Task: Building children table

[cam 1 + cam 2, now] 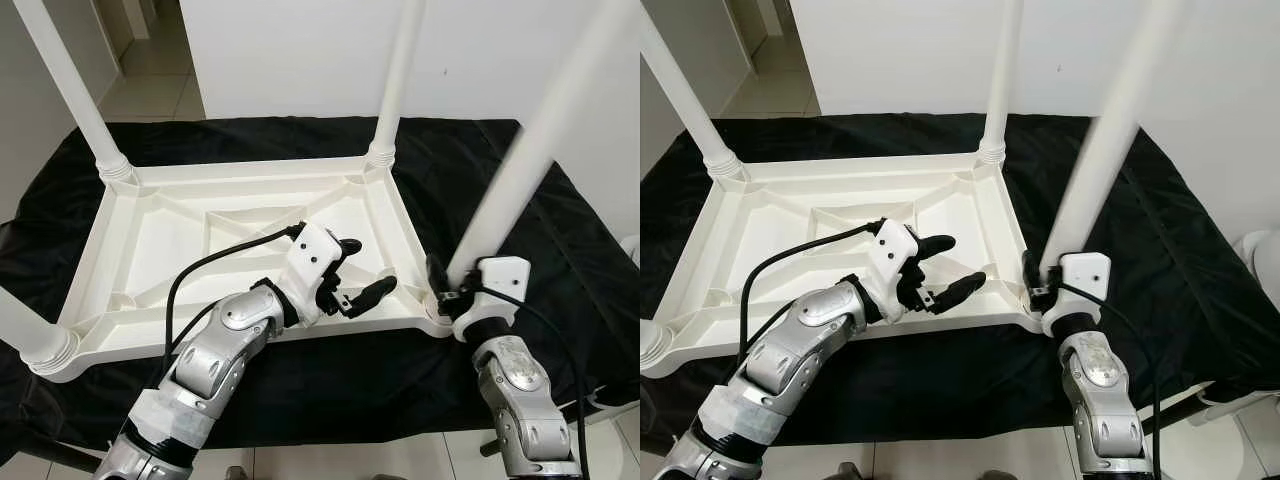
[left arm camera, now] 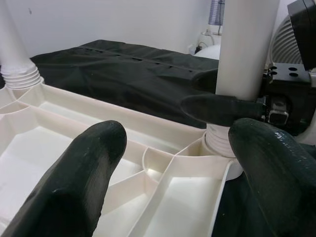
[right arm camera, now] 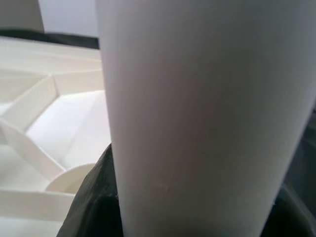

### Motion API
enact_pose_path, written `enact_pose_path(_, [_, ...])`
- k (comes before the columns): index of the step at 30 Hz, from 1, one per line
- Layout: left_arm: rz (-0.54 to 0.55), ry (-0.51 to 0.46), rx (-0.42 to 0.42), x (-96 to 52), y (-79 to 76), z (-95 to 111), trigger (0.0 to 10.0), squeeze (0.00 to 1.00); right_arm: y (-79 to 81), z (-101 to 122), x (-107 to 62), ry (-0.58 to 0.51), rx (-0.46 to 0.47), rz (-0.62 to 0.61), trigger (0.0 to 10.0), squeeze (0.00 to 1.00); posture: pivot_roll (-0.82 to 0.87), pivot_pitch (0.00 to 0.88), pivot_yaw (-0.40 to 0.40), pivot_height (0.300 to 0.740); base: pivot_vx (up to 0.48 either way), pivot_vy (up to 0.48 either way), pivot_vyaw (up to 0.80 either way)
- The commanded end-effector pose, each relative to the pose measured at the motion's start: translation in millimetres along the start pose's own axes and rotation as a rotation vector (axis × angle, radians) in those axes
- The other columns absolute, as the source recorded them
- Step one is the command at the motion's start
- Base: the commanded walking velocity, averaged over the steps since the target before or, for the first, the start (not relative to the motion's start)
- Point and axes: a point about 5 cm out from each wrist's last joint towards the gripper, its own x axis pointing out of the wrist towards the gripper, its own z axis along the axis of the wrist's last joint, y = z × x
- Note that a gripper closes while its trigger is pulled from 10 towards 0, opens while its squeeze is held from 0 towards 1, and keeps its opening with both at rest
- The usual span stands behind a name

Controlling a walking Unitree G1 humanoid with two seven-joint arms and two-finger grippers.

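The white plastic tabletop (image 1: 240, 250) is lying upside down on a desk (image 1: 560, 230) draped in black cloth, its ribbed underside facing up and legs standing in its corner sockets. It looks light, stiff and smooth, so it is likely slippery; the ribs and rim are offering the surest hold on the top, and a leg is best taken low, near its socket.

The left gripper (image 1: 362, 270) is hovering over the near right part of the underside, its fingers (image 2: 79, 182) standing wide apart and holding nothing.

At the near right corner, the right gripper (image 1: 446, 290) is clamping the leg (image 1: 520, 160) just above its threaded collar. The leg seems to be leaning slightly, perhaps not fully seated, though the angle makes that hard to judge.
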Motion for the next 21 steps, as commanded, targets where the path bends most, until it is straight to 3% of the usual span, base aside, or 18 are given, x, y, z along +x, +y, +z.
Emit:
enact_pose_path(1, [-0.054, -0.016, 0.014, 0.0, -3.2, 3.6, 10.0, 0.0, -3.5, -37.2, -11.3, 0.192, -0.017, -0.013, 10.0, 0.0, -0.03, 0.008, 0.036, 0.74, 0.0, 0.0, 0.0])
enact_pose_path(8, [-0.051, -0.022, 0.017, 0.6, -2.7, 5.0, 10.0, 0.0, 2.9, -43.3, -19.7, 0.137, -0.058, 0.005, 10.0, 0.0, -0.03, 0.008, 0.038, 0.74, 0.0, 0.0, 0.0])
enact_pose_path(14, [-0.055, -0.039, -0.001, 2.6, 0.6, 10.2, 10.0, 0.0, 7.1, -29.8, -27.3, -0.027, 0.063, -0.051, 10.0, 0.0, -0.03, 0.009, 0.044, 0.74, 0.0, 0.0, 0.0])
enact_pose_path(15, [-0.076, -0.045, -0.018, 2.8, 0.8, 11.8, 10.0, 0.08, 3.8, -20.9, -26.2, -0.044, 0.073, -0.056, 10.0, 0.0, -0.03, 0.008, 0.043, 0.74, 0.0, 0.0, 0.0])
enact_pose_path(16, [-0.107, -0.058, -0.055, 2.2, 1.0, 14.0, 10.0, 1.0, 0.3, -11.6, -25.3, -0.059, 0.072, -0.062, 10.0, 0.0, -0.03, 0.009, 0.04, 0.74, 0.0, 0.0, 0.0])
enact_pose_path(21, [-0.147, -0.095, -0.083, 1.2, 4.0, 22.1, 10.0, 1.0, -9.0, 11.0, -22.7, -0.091, 0.066, -0.079, 10.0, 0.0, -0.04, 0.01, 0.042, 0.74, 0.0, 0.0, 0.0])
